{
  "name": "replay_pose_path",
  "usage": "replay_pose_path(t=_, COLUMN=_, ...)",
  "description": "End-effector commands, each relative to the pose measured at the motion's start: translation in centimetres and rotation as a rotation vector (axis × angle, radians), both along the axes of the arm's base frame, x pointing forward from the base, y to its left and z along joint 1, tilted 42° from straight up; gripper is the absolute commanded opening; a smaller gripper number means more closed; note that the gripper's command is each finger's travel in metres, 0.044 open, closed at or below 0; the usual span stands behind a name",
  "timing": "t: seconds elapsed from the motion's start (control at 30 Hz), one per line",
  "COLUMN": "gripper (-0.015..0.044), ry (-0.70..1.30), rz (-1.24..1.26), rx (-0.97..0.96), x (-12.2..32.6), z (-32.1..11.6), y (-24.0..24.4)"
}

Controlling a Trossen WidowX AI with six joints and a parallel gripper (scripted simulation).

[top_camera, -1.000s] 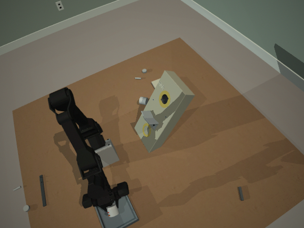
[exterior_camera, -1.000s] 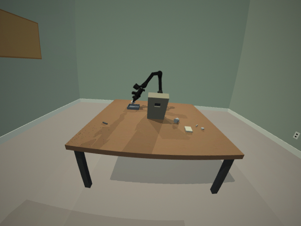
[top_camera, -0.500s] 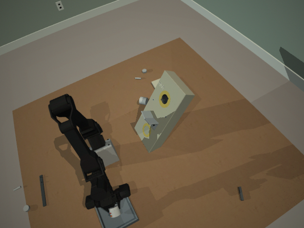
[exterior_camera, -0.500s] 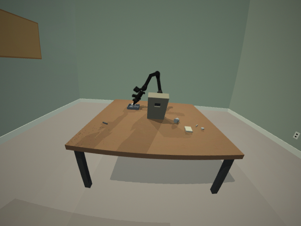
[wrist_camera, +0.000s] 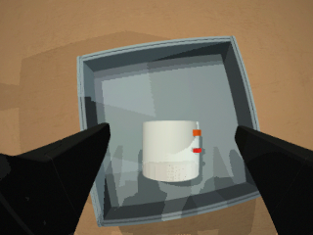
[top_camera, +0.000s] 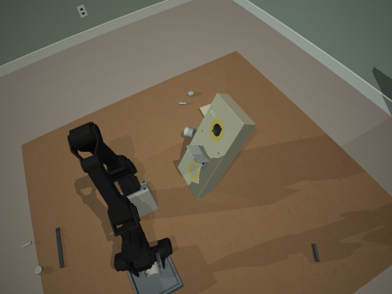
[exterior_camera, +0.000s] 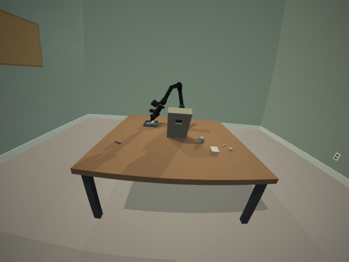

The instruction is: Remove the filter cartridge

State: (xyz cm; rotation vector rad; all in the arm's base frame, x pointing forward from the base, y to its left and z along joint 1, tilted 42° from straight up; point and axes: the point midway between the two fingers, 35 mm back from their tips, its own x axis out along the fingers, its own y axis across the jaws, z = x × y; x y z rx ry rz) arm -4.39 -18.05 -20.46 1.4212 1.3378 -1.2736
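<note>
The white cartridge point(top_camera: 154, 269) point(exterior_camera: 152, 121) point(wrist_camera: 171, 149) lies on its side inside the grey-blue tray point(top_camera: 169, 280) point(exterior_camera: 146, 125) point(wrist_camera: 196, 83), apart from the side walls. Red and orange tabs show on its right side in the wrist view; its slots are not visible. My gripper point(top_camera: 150, 271) point(exterior_camera: 151, 120) point(wrist_camera: 174, 131) is open, its fingers on either side of the cartridge with wide gaps to it. The beige service panel point(top_camera: 232, 126) point(exterior_camera: 177, 129) has a dark open hole point(top_camera: 217, 129) inside a yellow ring.
A grey flap point(top_camera: 198, 154) stands out from the panel above a second yellow ring point(top_camera: 193, 169). A white-grey cylinder point(top_camera: 189, 131) point(exterior_camera: 200, 140) lies beside the panel. A dark bar point(top_camera: 59, 248) lies left of the arm, and a short dark bar point(top_camera: 315, 252) point(exterior_camera: 118, 142) lies far from the tray.
</note>
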Motion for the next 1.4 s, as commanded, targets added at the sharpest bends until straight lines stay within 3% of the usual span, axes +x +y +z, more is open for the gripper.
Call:
replay_pose_path(t=0.0, gripper=0.044, ry=0.002, rz=-0.002, rx=-0.012, x=-0.1, z=2.1, y=-2.5)
replay_pose_path(t=0.13, gripper=0.044, ry=0.001, rz=-0.002, rx=-0.012, x=-0.2, z=5.0, y=-4.6)
replay_pose_path(t=1.37, gripper=0.044, ry=0.005, rz=0.003, rx=-0.014, x=-0.2, z=4.0, y=-3.8)
